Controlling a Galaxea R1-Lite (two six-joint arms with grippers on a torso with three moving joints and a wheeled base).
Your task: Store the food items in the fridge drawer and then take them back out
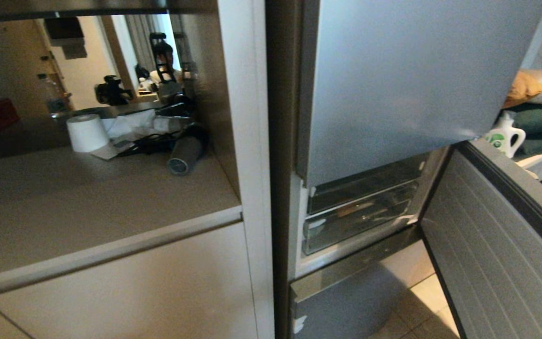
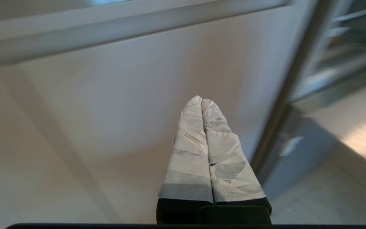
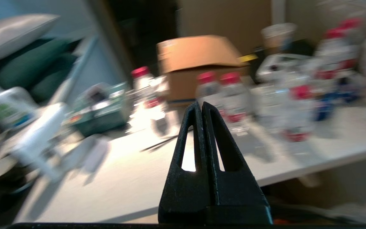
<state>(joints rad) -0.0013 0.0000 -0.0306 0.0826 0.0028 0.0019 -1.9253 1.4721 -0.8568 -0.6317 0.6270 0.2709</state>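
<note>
- Fridge drawer (image 1: 358,226) sits low in the open fridge, pushed in, its clear curved front facing out; what it holds cannot be made out through the plastic.
- Flat-fronted clear drawer (image 1: 362,190) lies just above it, under the grey upper door (image 1: 393,84).
- Lower door (image 1: 492,254) stands swung open to the right, its ribbed inner face showing.
- Food items are in no view.
- Left end effector (image 2: 201,101), wrapped in pale tape, is closed with its fingers pressed together and empty; it points at a plain cabinet front, with the fridge edge off to one side.
- Right end effector (image 3: 201,105), black, is closed too and holds nothing; it faces a blurred bench (image 3: 157,178) crowded with red-capped bottles (image 3: 230,95) and a cardboard box (image 3: 199,63).
- Left of the fridge, a recessed bench (image 1: 87,202) carries a white paper roll (image 1: 86,133) and a grey hair dryer (image 1: 186,150) near its back wall.
- Neither arm shows in the head view.
</note>
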